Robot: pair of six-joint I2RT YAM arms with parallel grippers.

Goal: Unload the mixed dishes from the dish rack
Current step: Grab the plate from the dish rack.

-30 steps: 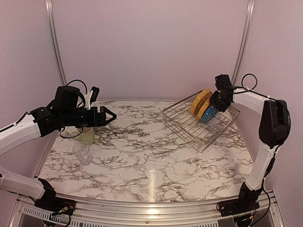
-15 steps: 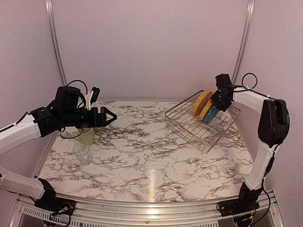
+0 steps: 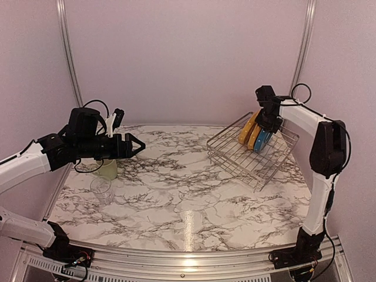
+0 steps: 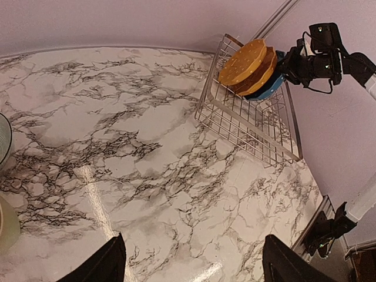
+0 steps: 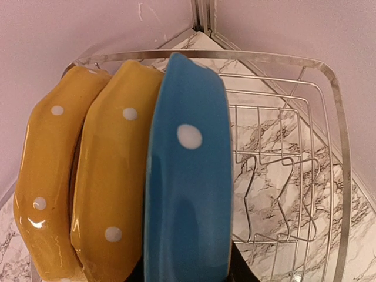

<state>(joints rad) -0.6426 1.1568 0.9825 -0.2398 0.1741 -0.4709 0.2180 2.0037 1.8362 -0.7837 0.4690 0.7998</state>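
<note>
Top external view, near to far: you see the clear glass (image 3: 101, 189) and pale green mug (image 3: 108, 168) standing on the table (image 3: 188, 200) at left, with the left gripper (image 3: 136, 144) above them, jaws released. At upper right, the right gripper (image 3: 269, 120) has swung onto the blue plate (image 3: 262, 141) in the dish rack (image 3: 247, 161). Its jaws are clenched on it. Lifting that plate is probably next.

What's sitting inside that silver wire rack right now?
At the far end of the silver wire dish rack stand three plates on edge: two yellow-orange dotted scalloped plates and one blue dotted plate. Elsewhere only bare tines show. The plates' lower edges are covered.
</note>
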